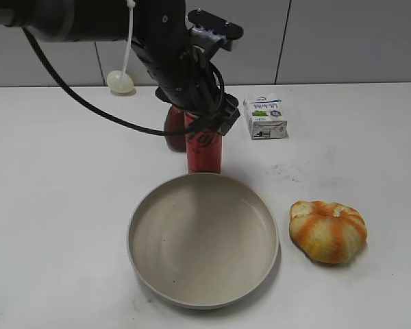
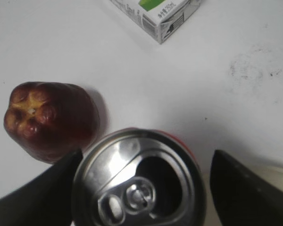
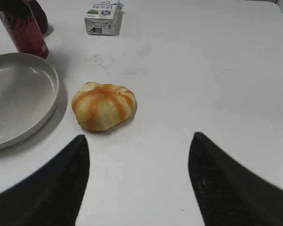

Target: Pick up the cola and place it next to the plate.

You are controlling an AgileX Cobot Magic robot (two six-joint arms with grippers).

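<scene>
Near the top centre of the exterior view, the cola (image 1: pixel 204 149) stands at the plate's (image 1: pixel 145 274) far rim, the left gripper (image 2: pixel 144 181) straddling its top with fingers apart, so only withdrawal seems left.

The can (image 1: pixel 204 147) stands hemmed in: the plate (image 1: pixel 203 298) lies just in front of it, its far rim close to the can's base, and the dark red fruit (image 1: pixel 174 129) sits just beside it on the left and slightly behind. The left hand (image 1: pixel 207 120) straddles the can's top. The carton (image 1: pixel 264 116) lies apart to the right, with bare worktop (image 1: pixel 61 192) between. The orange bun (image 1: pixel 328 231) sits right of the plate, a narrow gap between them. Wide bare worktop lies left of the plate and before the right hand (image 3: pixel 139 183).
</scene>
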